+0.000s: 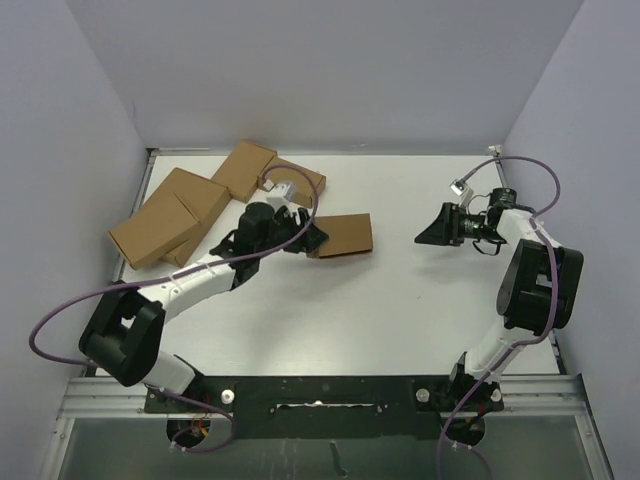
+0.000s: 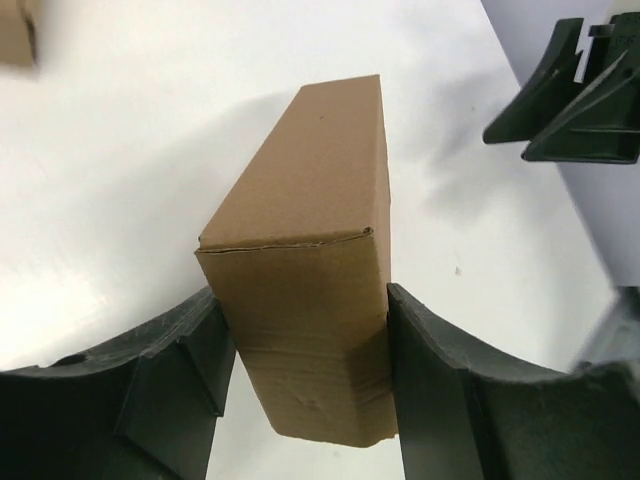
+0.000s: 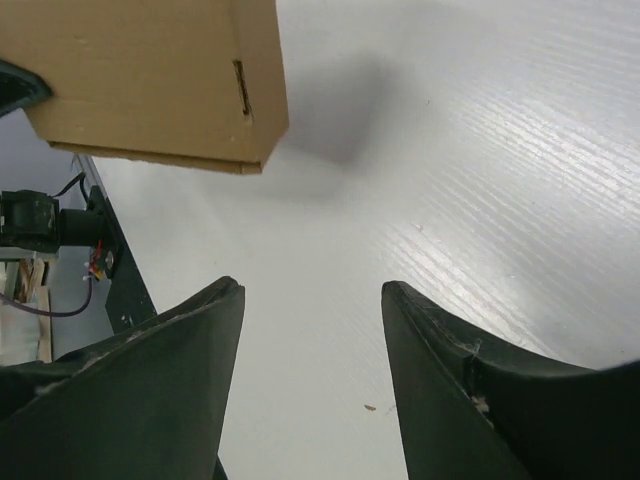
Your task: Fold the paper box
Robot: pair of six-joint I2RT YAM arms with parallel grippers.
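Gripping the paper box [image 2: 310, 230] by its near end, my left gripper [image 2: 305, 315] presses a finger on each side wall, and the closed carton points away over the white table [image 2: 120, 180]. My right gripper [image 3: 312, 290] stands open around nothing, well apart from the box's far end. Only the top view shows the whole cluster of other cartons [image 1: 190, 210] at the table's far left. Only the right wrist view shows a short slit near the box's edge.
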